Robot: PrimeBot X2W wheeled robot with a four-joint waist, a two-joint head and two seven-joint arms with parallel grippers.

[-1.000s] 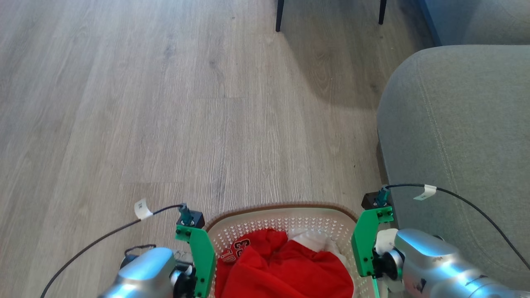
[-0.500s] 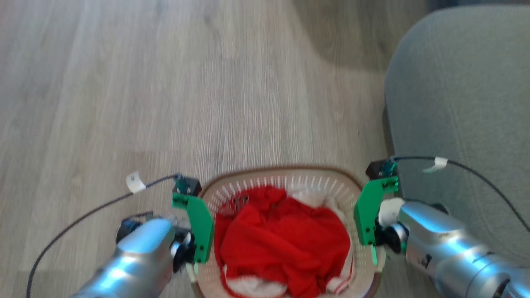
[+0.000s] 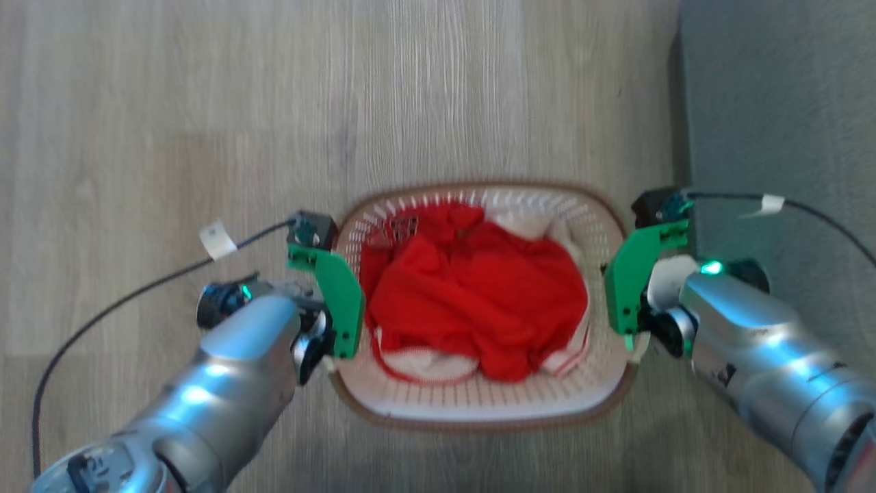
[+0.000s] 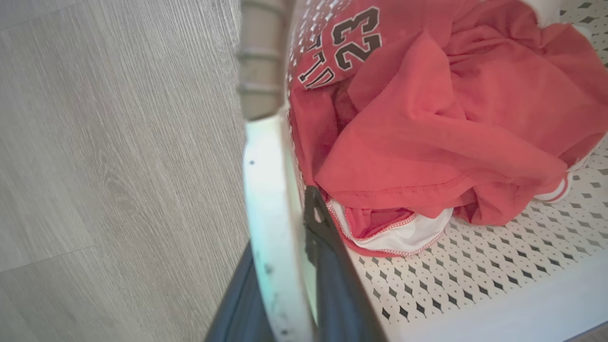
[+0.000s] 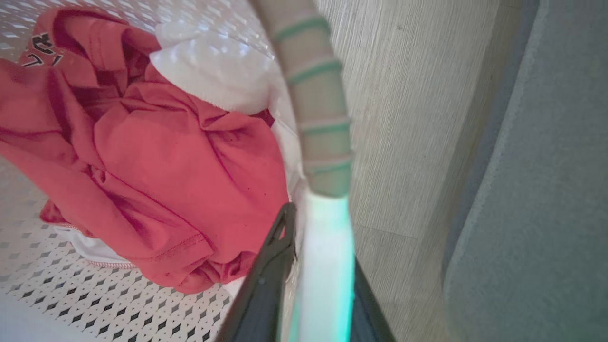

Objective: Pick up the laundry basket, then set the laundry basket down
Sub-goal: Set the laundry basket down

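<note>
The laundry basket (image 3: 479, 404) lies low in the middle of the head view, cream-white and perforated under a brown rim. Red and white clothes (image 3: 479, 294) are heaped inside, and a red shirt printed 23 (image 4: 427, 118) lies on top. My left gripper (image 3: 330, 352) is shut on the white left handle (image 4: 270, 213), one dark finger (image 4: 330, 270) inside the wall and one outside. My right gripper (image 3: 633, 342) is shut on the white right handle (image 5: 327, 266), with its inner finger (image 5: 268, 280) against the clothes. Whether the basket touches the floor cannot be told.
A grey sofa (image 3: 773, 123) runs close along the basket's right side, just beyond my right arm, and the sofa (image 5: 546, 166) rises beside the right handle. Pale wood floor (image 3: 205, 103) spreads ahead and to the left. Black cables trail from both wrists.
The head camera has tipped downward, so the whole basket now shows instead of only its far end. Both grippers stay at the basket's handles.
</note>
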